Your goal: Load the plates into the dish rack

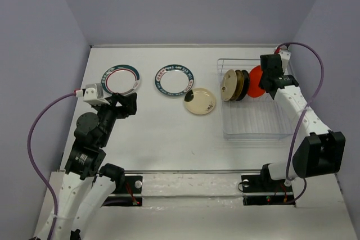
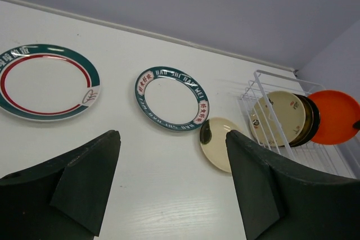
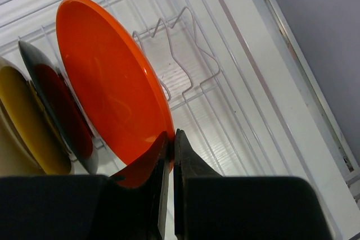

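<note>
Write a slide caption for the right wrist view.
Right gripper holds the orange plate by its rim in the rack, beside the black plate.

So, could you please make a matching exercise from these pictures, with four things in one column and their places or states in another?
1. orange plate
2. left gripper
3. cream plate outside the rack
4. black plate

A. flat on the table
B. open, empty
C. in the dish rack, pinched by the right gripper
D. upright between the amber plate and the orange plate

Pairs: 1-C, 2-B, 3-A, 4-D.
</note>
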`<action>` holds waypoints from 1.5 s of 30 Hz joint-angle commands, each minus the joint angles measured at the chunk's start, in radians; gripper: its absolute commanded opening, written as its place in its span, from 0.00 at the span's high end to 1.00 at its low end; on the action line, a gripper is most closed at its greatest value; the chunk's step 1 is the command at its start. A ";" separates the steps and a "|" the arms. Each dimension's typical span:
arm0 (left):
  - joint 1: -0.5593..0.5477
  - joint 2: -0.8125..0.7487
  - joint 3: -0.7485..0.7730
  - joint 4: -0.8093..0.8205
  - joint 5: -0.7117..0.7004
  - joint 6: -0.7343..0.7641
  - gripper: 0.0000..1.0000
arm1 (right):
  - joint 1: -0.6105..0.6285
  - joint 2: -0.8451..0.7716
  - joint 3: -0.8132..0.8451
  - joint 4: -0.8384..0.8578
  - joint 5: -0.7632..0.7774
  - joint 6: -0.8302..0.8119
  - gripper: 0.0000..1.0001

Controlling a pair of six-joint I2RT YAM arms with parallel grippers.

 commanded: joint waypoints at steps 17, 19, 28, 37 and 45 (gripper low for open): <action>-0.080 0.248 -0.079 0.176 0.208 -0.242 0.16 | 0.198 0.214 0.152 0.045 0.237 -0.081 0.75; -0.144 0.283 -0.098 0.209 0.112 -0.264 0.17 | 0.198 0.206 0.149 0.043 0.244 -0.074 0.58; -0.321 0.736 -0.070 0.451 -0.090 -0.348 0.28 | 0.161 -0.040 0.040 0.063 0.143 -0.034 0.42; -0.336 1.135 0.129 0.545 -0.050 -0.412 0.39 | 0.161 -0.358 -0.176 0.214 -0.144 -0.014 0.38; -0.344 1.390 0.267 0.583 -0.041 -0.440 0.46 | 0.161 -0.455 -0.240 0.254 -0.277 0.003 0.38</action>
